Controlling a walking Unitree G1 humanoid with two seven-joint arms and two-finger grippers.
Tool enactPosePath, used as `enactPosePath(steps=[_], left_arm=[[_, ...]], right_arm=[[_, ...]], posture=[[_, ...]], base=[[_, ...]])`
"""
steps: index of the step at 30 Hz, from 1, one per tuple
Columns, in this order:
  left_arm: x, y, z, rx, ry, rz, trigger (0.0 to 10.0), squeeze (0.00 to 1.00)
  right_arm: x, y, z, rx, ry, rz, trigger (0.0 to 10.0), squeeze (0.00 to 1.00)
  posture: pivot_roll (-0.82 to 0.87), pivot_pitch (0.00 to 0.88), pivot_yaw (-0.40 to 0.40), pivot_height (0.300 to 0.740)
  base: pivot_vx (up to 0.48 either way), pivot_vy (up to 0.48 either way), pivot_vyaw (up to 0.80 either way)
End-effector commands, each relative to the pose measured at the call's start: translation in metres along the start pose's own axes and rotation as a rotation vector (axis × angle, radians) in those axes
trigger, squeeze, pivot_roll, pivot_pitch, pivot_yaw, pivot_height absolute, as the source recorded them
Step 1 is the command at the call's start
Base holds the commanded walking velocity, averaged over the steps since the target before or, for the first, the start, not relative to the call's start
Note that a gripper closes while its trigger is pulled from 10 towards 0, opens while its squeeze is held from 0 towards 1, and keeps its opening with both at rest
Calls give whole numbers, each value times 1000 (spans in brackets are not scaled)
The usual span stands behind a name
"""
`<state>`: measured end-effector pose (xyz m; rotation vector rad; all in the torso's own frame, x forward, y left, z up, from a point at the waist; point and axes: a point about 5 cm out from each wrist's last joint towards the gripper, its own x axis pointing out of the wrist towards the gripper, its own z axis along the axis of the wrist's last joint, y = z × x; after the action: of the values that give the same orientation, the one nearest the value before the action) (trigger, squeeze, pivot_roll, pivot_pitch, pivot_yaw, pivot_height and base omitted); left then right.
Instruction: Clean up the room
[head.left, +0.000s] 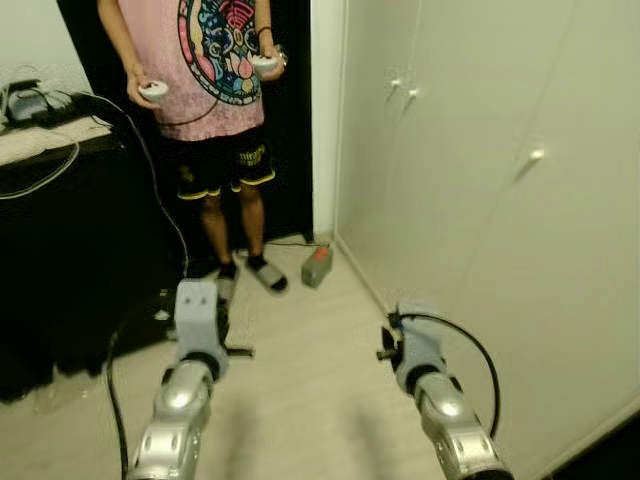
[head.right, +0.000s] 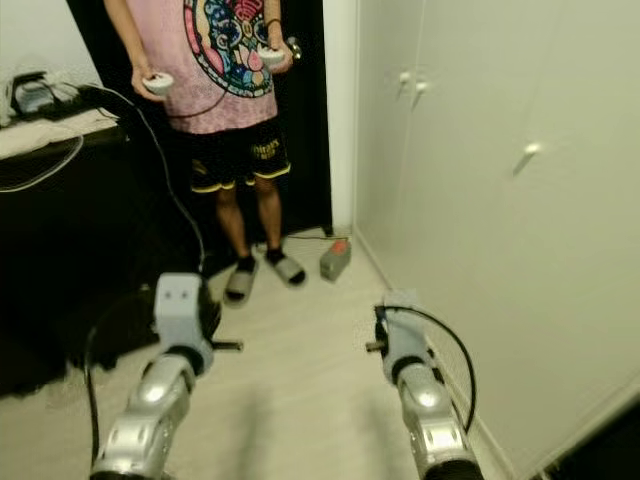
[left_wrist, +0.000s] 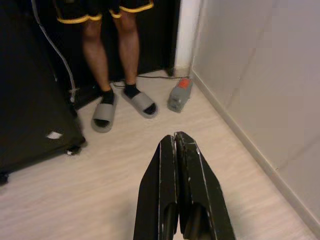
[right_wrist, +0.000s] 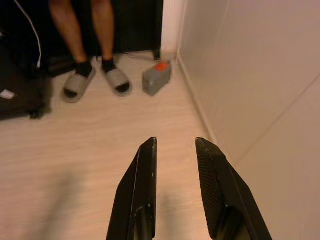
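A small grey box with an orange top (head.left: 317, 266) lies on the pale wood floor (head.left: 310, 370), near the corner where the white wardrobe meets the dark doorway. Both silver arms reach forward over the floor, short of the box. In the left wrist view my left gripper (left_wrist: 175, 136) is shut, its black fingers pressed together with nothing between them. My right gripper (right_wrist: 176, 142) is open and empty, with the grey box (right_wrist: 156, 78) well ahead of it.
A person (head.left: 210, 70) in a pink shirt and grey slippers (left_wrist: 104, 112) stands ahead, holding two controllers. White wardrobe doors (head.left: 500, 180) run along the right. A black cabinet (head.left: 60, 230) with cables stands on the left.
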<state>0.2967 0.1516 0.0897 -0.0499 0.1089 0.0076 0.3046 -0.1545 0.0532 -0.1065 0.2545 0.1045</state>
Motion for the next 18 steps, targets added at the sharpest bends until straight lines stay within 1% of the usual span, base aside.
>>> enactPosePath(steps=[1, 3, 9, 18], left_arm=[[-2, 8, -4, 9, 15, 24, 10000, 0], [-2, 8, -4, 10, 15, 24, 10000, 0], [-1, 9, -3, 7, 11, 27, 10000, 0], [-3, 8, -4, 5, 13, 27, 10000, 0]], right_arm=[[0, 13, 0, 3, 1, 56, 10000, 0], [0, 14, 0, -1, 0, 61, 10000, 0], [0, 18, 2, -1, -4, 87, 10000, 0], [-2, 18, 2, -4, -5, 103, 10000, 0]], posture=[[-52, 48, 4, 740], [-52, 48, 4, 740], [-54, 53, 4, 740], [-54, 72, 3, 740]], base=[[368, 0, 0], [368, 0, 0], [365, 0, 540], [367, 0, 781]])
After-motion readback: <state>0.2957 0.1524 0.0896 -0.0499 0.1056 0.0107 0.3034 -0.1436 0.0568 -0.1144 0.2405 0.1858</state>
